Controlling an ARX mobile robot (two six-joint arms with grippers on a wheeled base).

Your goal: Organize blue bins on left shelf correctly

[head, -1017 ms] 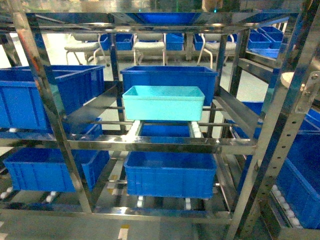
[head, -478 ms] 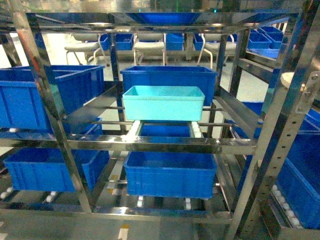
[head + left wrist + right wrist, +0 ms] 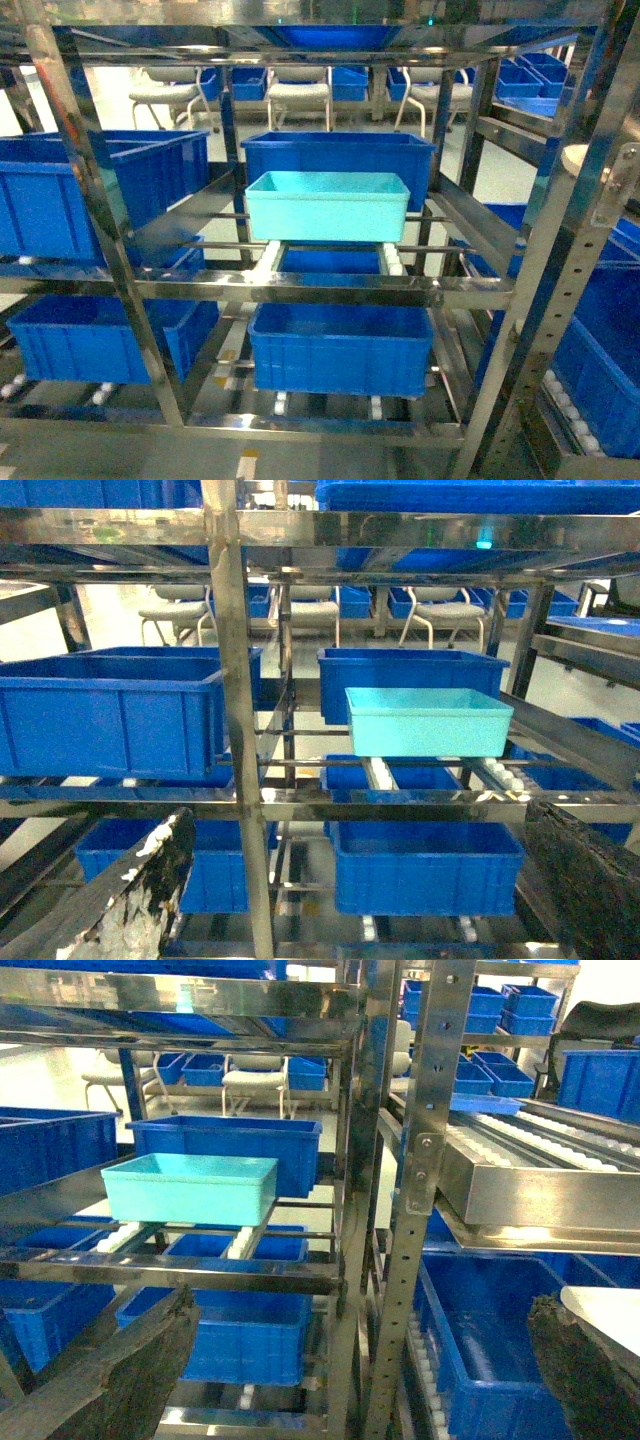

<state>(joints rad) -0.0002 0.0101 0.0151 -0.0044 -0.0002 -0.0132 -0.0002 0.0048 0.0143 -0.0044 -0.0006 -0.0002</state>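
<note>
Head view: turquoise bin (image 3: 327, 205) sits on rollers, far from both wide-spread jaws.

Bright overhead light, steel glare

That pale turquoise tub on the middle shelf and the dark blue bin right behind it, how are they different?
The turquoise tub is light cyan with smooth walls; the royal-blue bin behind it is much darker. The tub looks lower and narrower, and the bin rises above and spreads past its sides. The tub sits nearer the front, on the white roller tracks. Both are open-topped, rectangular, and look empty as far as can be seen.
</note>
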